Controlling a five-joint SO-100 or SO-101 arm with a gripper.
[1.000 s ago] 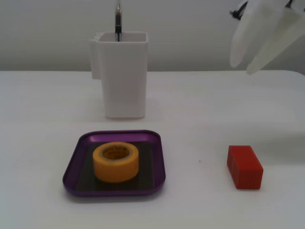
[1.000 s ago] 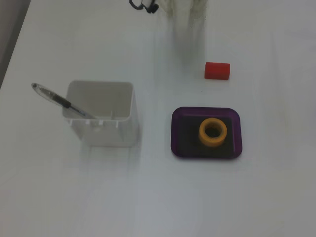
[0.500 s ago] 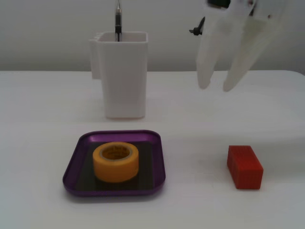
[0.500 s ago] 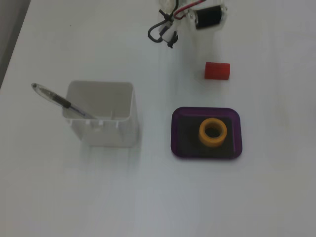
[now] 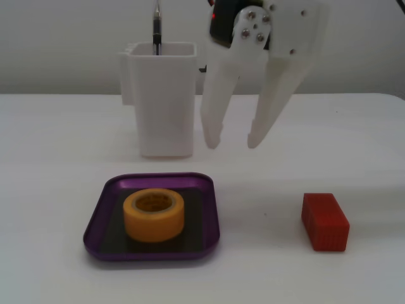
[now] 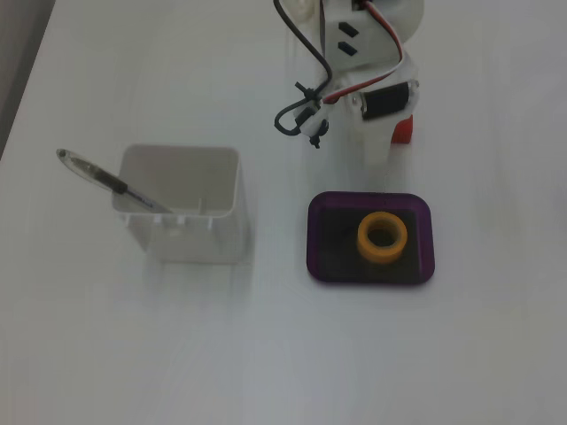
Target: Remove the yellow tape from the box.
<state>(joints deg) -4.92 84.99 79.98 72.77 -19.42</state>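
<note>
Inside the box, near and left of the raised arm, the yellow tape is lying flat while the gripper is hanging partly open and empty, risking dragging the light tray if descending off-centre.

The gripper hangs with fingers spread (nothing between them) above the table; the yellow tape sits in the box below-left of it.
</note>
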